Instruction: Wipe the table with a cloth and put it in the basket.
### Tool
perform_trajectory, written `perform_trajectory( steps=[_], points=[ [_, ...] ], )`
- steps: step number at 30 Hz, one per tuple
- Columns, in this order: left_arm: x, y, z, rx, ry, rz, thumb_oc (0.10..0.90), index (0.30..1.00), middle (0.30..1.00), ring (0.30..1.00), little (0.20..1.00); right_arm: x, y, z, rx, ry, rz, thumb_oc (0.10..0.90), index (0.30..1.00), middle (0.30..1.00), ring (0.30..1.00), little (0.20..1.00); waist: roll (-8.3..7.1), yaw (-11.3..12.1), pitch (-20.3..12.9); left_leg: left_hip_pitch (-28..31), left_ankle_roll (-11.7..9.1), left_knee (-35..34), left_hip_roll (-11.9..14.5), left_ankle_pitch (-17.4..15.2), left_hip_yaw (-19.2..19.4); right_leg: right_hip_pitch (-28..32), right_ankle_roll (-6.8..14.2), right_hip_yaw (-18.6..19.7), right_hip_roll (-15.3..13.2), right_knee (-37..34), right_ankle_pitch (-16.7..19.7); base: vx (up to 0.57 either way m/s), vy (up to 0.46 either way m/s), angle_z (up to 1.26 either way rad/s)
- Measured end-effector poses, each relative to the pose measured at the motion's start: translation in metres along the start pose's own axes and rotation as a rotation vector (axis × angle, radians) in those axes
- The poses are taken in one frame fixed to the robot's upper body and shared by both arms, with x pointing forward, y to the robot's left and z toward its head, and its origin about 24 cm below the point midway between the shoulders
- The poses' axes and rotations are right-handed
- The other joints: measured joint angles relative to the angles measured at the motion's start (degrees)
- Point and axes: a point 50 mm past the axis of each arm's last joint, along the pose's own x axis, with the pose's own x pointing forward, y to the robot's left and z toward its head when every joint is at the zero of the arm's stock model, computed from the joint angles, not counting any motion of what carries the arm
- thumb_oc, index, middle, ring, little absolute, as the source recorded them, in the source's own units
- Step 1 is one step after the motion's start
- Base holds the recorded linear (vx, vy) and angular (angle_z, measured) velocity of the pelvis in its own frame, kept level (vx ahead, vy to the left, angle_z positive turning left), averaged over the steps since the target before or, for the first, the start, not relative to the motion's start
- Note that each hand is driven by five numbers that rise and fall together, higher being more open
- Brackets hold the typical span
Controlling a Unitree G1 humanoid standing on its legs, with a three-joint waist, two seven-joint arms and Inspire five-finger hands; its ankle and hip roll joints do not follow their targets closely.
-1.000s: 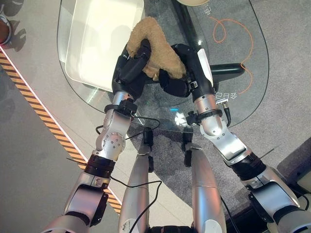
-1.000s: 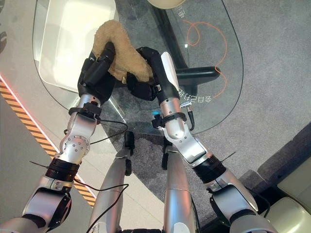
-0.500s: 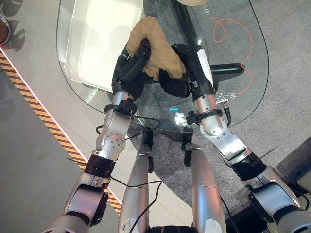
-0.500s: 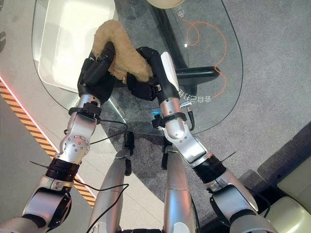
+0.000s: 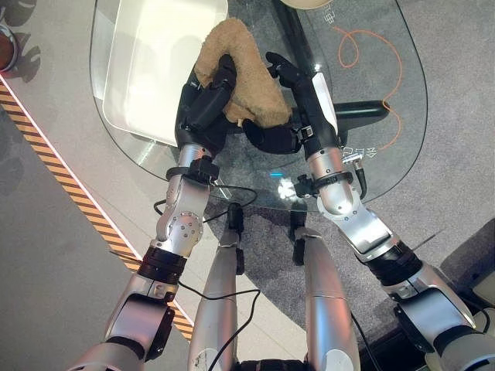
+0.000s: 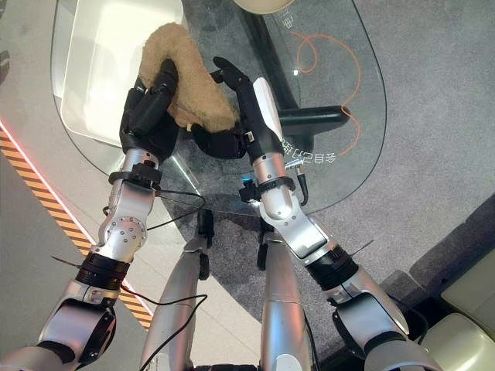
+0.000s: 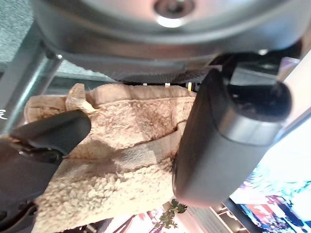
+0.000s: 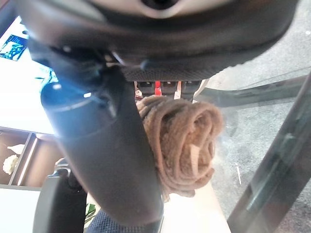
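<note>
Left eye view has the tan fleecy cloth (image 5: 240, 73) bunched up in the air above the glass table (image 5: 387, 147), sitting right between both hands. Left hand (image 5: 203, 108) comes at it from the cloth's left edge with its fingers curled over the top of the fabric, so that one's got an actual grip. Left wrist view backs that up, you can see the thumb (image 7: 228, 141) pressed onto the fleece with the cloth folded under it. Right hand (image 5: 298, 100) is on the opposite edge, fingers out pretty straight and laid along the side of the cloth, more resting or pushing than grabbing.

Cloth's long axis runs away from the robot, tilted a bit toward its left, with the far end humped up.

Both hands are touching it, but the left is the one really holding on, so I'd guess the cloth stays with it while the right lets go. Haven't spotted the basket yet, there's a pale round rim (image 5: 309, 3) at the far edge but can't tell what it is
</note>
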Motion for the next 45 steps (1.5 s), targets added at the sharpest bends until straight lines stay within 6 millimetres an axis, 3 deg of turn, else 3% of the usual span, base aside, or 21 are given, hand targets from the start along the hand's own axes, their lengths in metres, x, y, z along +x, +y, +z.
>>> perform_trajectory(
  steps=[35,45],
  points=[
    [-0.001,-0.005,0.01,0.153,-0.17,0.118,0.1,0.3,0.3,0.3,0.2,0.003,-0.002,0.004,-0.014,-0.02,-0.052,0.8,0.9,0.9,0.9,0.9,-0.02,0.0,0.0,0.0,0.0,-0.1,0.0,0.0,0.0,0.0,0.1,0.2,0.0,0.0,-0.1,0.0,0.0,0.0],
    [0.001,-0.006,0.016,0.211,-0.221,0.166,0.1,0.3,0.3,0.3,0.2,0.001,-0.005,0.002,-0.013,-0.027,-0.099,0.8,0.9,0.9,0.9,0.9,-0.02,-1.1,0.0,0.0,0.0,-0.1,0.0,-0.1,0.0,-0.1,0.0,0.3,0.0,0.0,0.0,0.0,0.0,0.0]
  ],
)
